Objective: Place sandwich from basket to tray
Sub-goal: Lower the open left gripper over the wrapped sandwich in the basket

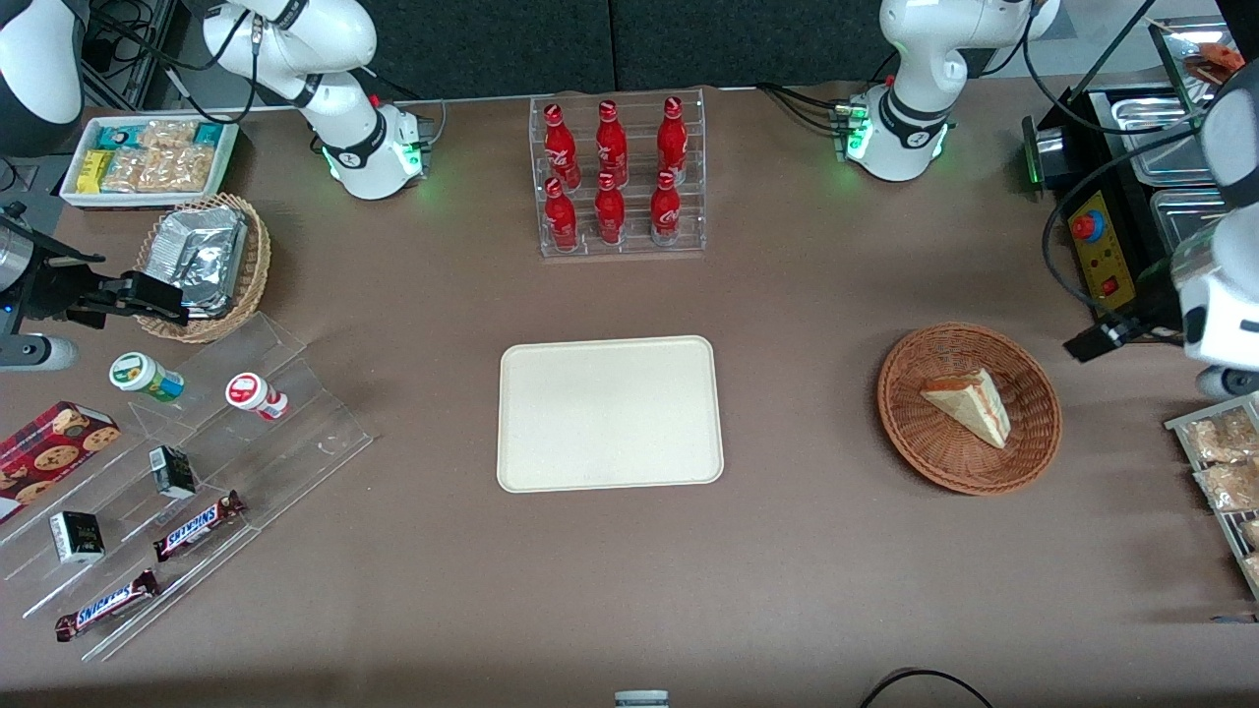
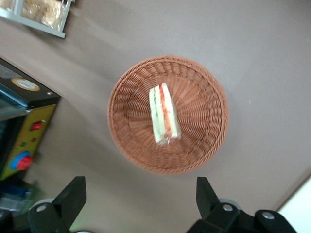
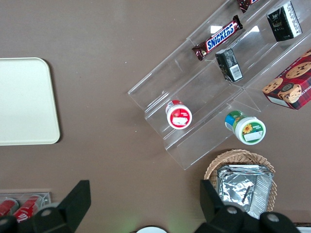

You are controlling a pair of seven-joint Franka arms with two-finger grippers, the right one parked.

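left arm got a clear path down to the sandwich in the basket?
Probably yes. The gripper hangs above the basket with its jaws spread wide and empty. The sandwich lies alone and uncovered in the basket, cut edge up, with nothing over or beside it.

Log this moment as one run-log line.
phase: pre-grasp | gripper: open, above basket, holding nothing | sandwich: in basket, on its side, untouched | tray: bare, beside basket toward the parked arm
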